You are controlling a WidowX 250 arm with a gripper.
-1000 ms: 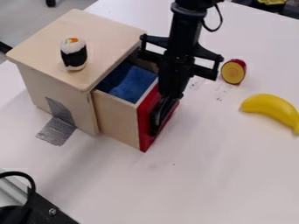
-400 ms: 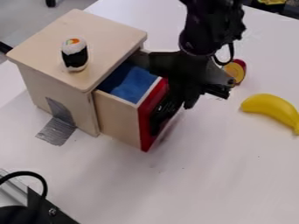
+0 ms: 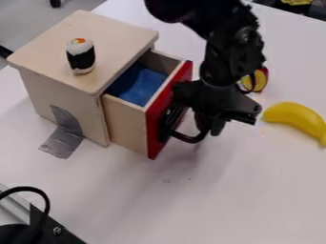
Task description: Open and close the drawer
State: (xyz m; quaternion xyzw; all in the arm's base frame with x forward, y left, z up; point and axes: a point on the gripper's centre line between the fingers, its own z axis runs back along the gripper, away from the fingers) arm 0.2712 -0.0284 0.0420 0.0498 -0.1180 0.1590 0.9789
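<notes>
The black gripper point(image 3: 212, 126) hangs just to the right of the drawer's red front point(image 3: 155, 125), by the black curved handle point(image 3: 189, 139). Whether it touches the handle I cannot tell. The wooden drawer point(image 3: 125, 125) stands partway out of its light wooden cabinet point(image 3: 64, 97), with blue material point(image 3: 141, 86) inside. Part of the red front and of the handle is hidden behind the gripper.
A sushi toy point(image 3: 81, 56) stands on the cabinet top. Right of the arm lie a round red-and-yellow piece point(image 3: 259, 80), partly covered by it, and a yellow banana point(image 3: 296, 119). Grey tape point(image 3: 62, 141) runs from cabinet to table.
The gripper has moved right and tilted away from the red front, uncovering the curved handle. The drawer sits slightly further in than before.
</notes>
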